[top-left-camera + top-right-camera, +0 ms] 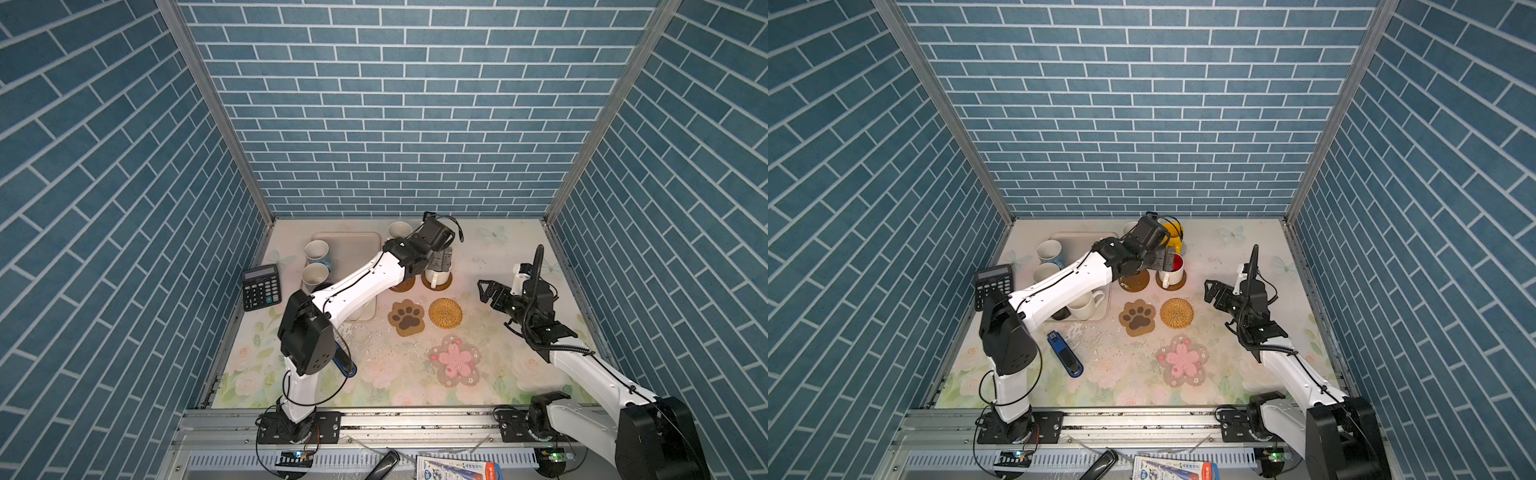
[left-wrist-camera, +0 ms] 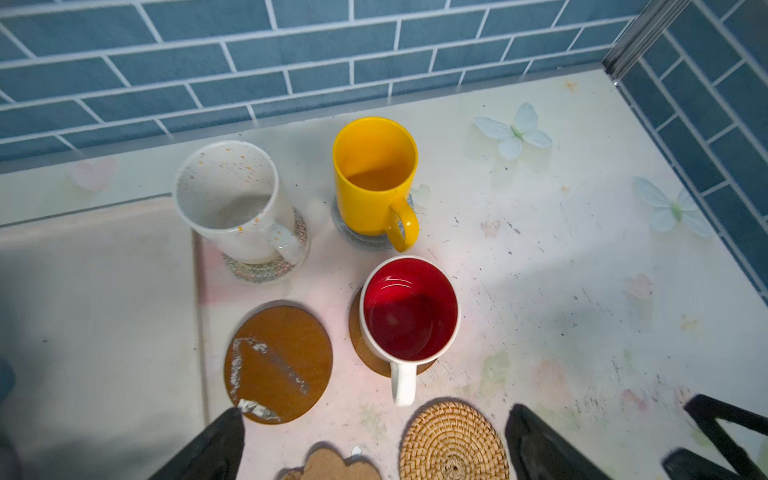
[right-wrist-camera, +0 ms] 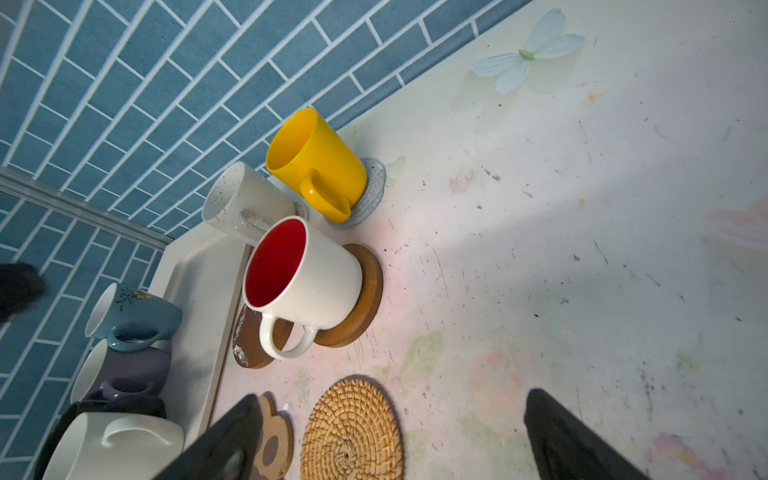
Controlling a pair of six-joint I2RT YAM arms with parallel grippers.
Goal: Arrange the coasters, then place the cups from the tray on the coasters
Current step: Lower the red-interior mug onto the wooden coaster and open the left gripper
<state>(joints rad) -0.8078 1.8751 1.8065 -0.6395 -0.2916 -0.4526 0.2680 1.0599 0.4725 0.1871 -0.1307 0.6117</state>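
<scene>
Plainly, the left gripper [image 2: 374, 412] hangs wide open over the red-lined white mug [image 2: 409, 309], touching nothing. The right gripper [image 1: 483, 291], well to the right, gapes empty.

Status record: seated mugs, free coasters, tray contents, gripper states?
seated: white mug with red inside on brown disc; yellow mug on light blue woven round; speckled white mug on white woven round
free coasters: second brown disc, tan paw, tan rattan round, pink flower
beige tray: light blue, lavender, cream, black (partly hidden) mugs
left gripper: open
right gripper: open
</scene>
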